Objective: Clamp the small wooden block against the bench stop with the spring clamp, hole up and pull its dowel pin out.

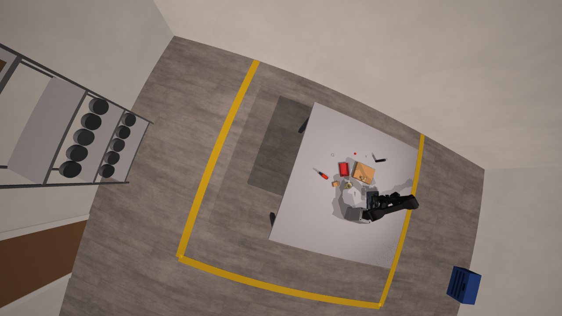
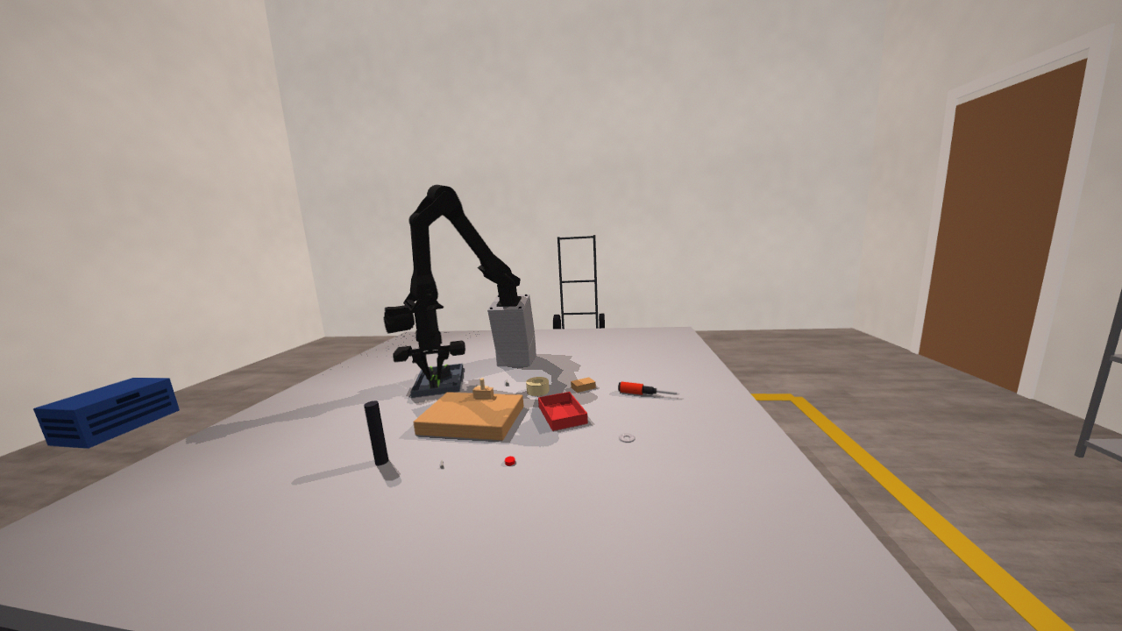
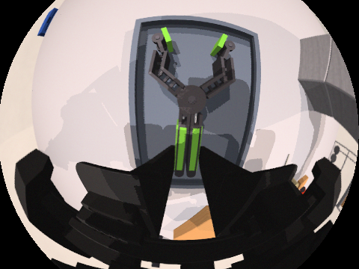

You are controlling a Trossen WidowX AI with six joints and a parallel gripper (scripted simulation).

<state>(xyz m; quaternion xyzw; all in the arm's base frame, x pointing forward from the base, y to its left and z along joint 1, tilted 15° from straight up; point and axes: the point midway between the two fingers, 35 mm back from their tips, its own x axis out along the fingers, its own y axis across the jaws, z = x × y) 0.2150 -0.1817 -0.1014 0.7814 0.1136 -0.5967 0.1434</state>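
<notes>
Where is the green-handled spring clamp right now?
In the wrist view, the green-handled spring clamp lies in the shallow grey tray, its handles squeezed together by the gripper, beside the tan wooden board.
</notes>
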